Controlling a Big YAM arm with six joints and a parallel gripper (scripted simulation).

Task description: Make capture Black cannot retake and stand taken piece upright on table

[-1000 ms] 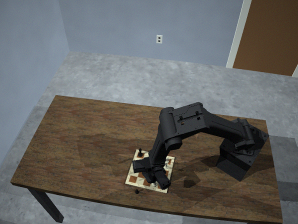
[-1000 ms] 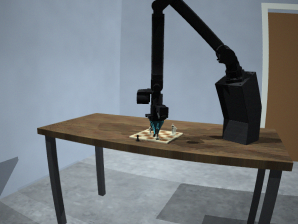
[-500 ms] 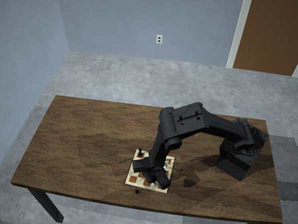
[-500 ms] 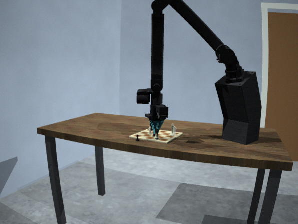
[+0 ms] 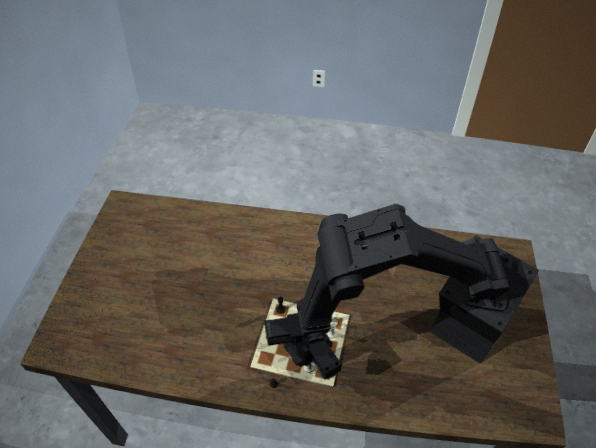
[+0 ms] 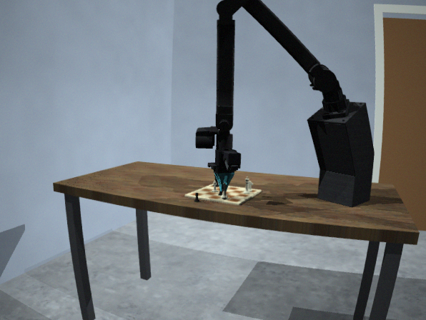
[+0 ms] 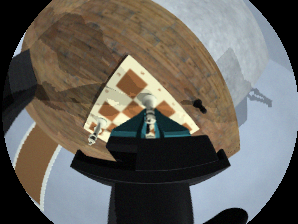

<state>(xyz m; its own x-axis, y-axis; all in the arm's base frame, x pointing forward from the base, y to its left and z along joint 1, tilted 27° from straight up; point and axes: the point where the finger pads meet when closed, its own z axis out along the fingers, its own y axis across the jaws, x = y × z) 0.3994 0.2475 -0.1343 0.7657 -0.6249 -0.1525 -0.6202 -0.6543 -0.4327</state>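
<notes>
Black piece point(image 5: 273, 383) point(image 6: 196, 197) point(image 7: 199, 105) upright on the counter point(image 5: 200, 310) point(image 6: 286, 211) point(image 7: 165, 30), well apart from my fingers point(image 6: 222, 191). They're nearly together; can't tell if they're gripping.

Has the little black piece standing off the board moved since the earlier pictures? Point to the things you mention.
No. The black piece point(image 5: 273, 383) point(image 6: 196, 197) point(image 7: 200, 106) stands in the same spot just outside the board's point(image 5: 292, 374) point(image 6: 214, 200) point(image 7: 128, 61) near edge.
</notes>
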